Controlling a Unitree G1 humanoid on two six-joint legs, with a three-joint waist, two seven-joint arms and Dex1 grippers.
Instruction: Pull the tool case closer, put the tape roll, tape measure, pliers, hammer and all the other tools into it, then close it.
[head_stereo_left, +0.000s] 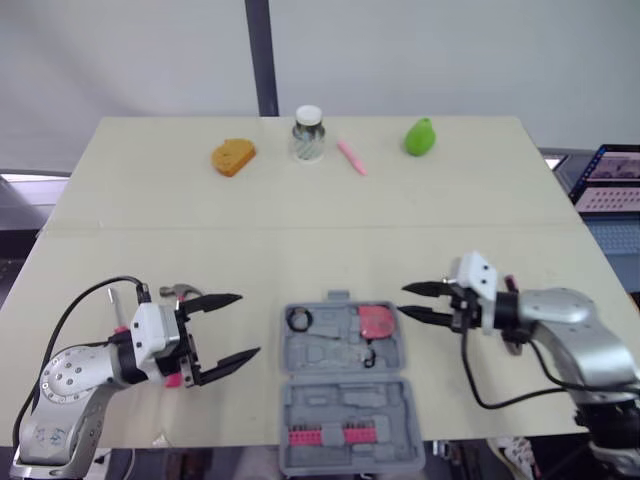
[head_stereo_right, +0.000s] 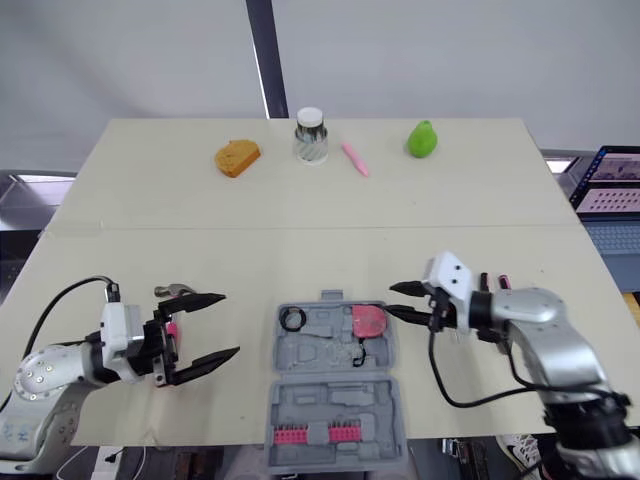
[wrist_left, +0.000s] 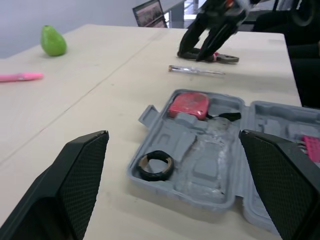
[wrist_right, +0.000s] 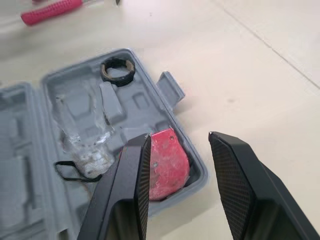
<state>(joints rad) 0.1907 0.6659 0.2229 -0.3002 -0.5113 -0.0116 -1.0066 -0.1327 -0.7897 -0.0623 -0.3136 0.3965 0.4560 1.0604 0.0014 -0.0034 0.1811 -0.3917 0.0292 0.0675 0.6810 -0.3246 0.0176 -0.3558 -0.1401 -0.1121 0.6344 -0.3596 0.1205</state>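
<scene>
Pale matte table (head_stereo_left: 300, 220), and at its near edge the grey moulded-plastic tool case (head_stereo_left: 345, 405) lies open flat, with a pink row of bits (head_stereo_left: 320, 433) in the near half. My left pincer (head_stereo_left: 248, 325) gapes wide, left of the case. My right pincer (head_stereo_left: 402, 300) hovers parted (less so) at the case's right rim. In the far half sit a squarish red tape measure (head_stereo_left: 376, 320) on the right and a black ring-shaped tape roll (head_stereo_left: 298, 320) on the left.

This is looking like a robotics lab or test room. A plain pale table (head_stereo_left: 300, 220) is standing before a bare grey wall (head_stereo_left: 450, 50) with a dark post (head_stereo_left: 260, 55) at upper centre. Unrelated props, a green pear (head_stereo_left: 420, 137), a jar (head_stereo_left: 308, 133) and a pink pen (head_stereo_left: 351, 157), are sitting in a row along the table's far edge. A lit screen (head_stereo_left: 612, 180) is glowing at the right edge.
</scene>
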